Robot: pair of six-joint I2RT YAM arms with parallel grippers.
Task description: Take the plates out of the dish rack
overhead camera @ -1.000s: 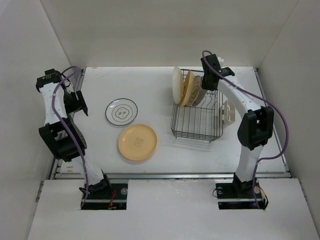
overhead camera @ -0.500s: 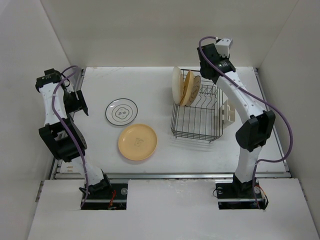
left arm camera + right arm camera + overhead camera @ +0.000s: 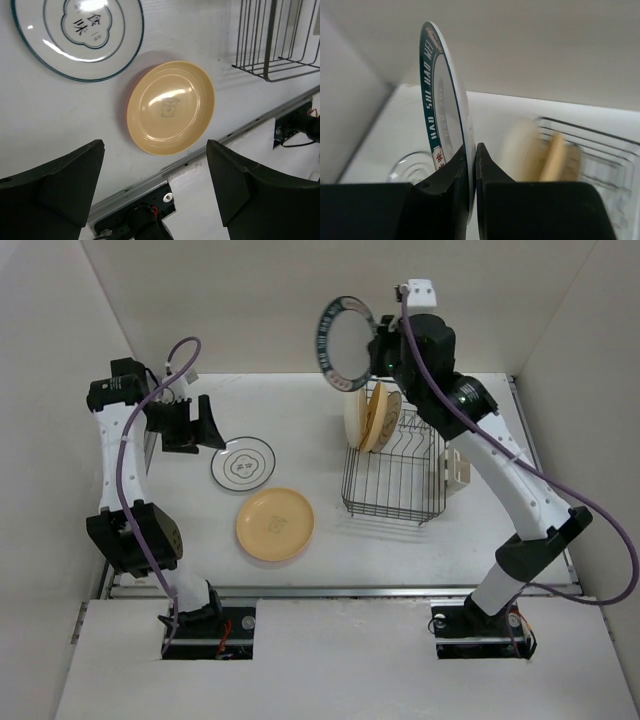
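My right gripper is shut on the rim of a white plate with a dark ringed edge and holds it on edge high above the dish rack; the plate also shows in the right wrist view. A cream plate and two yellow-orange plates stand in the rack's far end. A white ringed plate and a yellow-orange plate lie flat on the table, both in the left wrist view. My left gripper is open and empty above the table's left side.
A small cream slotted cup holder hangs on the rack's right side. White walls close in the table at the back and both sides. The table's near rail runs below the flat plates.
My right gripper has lifted the ringed plate up out of the rack and to the left. My left arm has swung in from the left wall, its open gripper now over the table.
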